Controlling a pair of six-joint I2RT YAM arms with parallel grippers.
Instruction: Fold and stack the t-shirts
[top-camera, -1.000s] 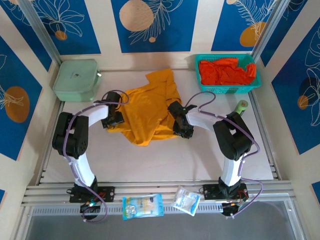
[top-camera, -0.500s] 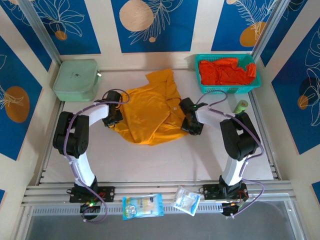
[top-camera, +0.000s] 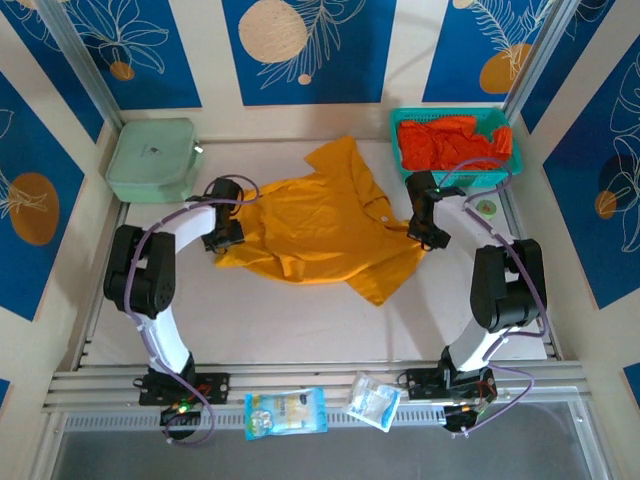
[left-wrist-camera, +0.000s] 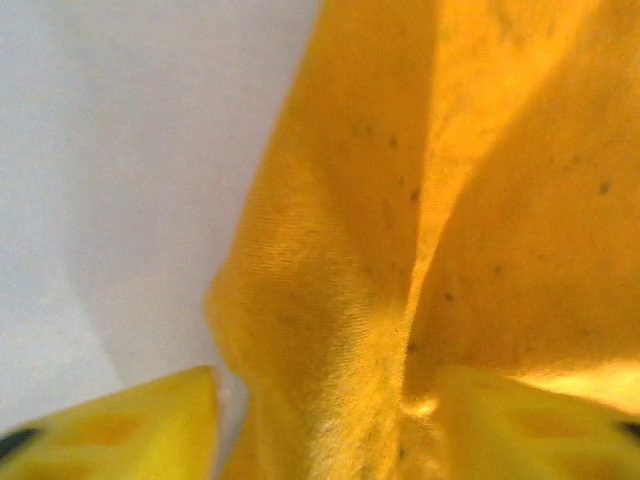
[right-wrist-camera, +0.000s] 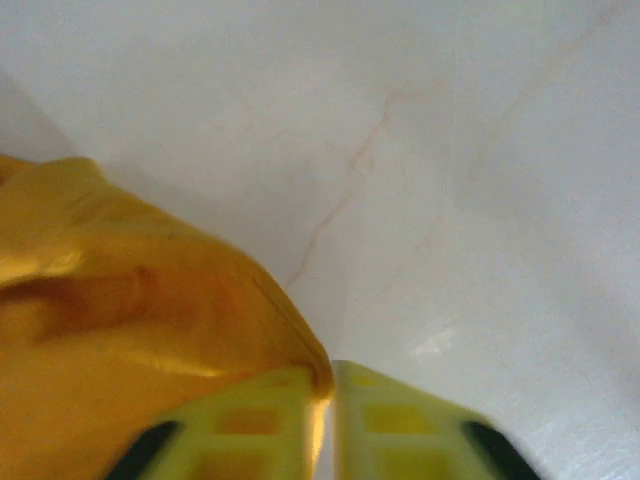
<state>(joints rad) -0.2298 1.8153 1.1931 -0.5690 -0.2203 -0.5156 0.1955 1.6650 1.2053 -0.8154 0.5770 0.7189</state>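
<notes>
Shirt (top-camera: 320, 225) spread on surface (top-camera: 300, 320), long axis left-right, spanning both arms. Left end effector (top-camera: 226, 238) at left edge: fingers (left-wrist-camera: 110, 435) spread, fold between, unpinched. Right end effector (top-camera: 431, 236) at right edge: fingers (right-wrist-camera: 240, 425) nearly together at hem, hold unclear. Loose near corner likely closer to right arm. Red shirts (top-camera: 450, 145) wait in basket (top-camera: 450, 111).

At the far left of the white table (top-camera: 300, 320), a pale green box (top-camera: 150, 160), lid on. In the far right corner, a teal mesh basket (top-camera: 450, 112). Just nearer than the basket, by the right edge, a small pale-green round thing (top-camera: 486, 208). On the metal rails (top-camera: 300, 378) at the near edge, a blue packet (top-camera: 286, 412) and a clear packet (top-camera: 374, 401), side by side, not touching. Behind, wall panels (top-camera: 300, 50) in blue and cream, with white leaf outlines and tan discs. Seen close on the tabletop, a faint reddish vein (right-wrist-camera: 360, 150).
</notes>
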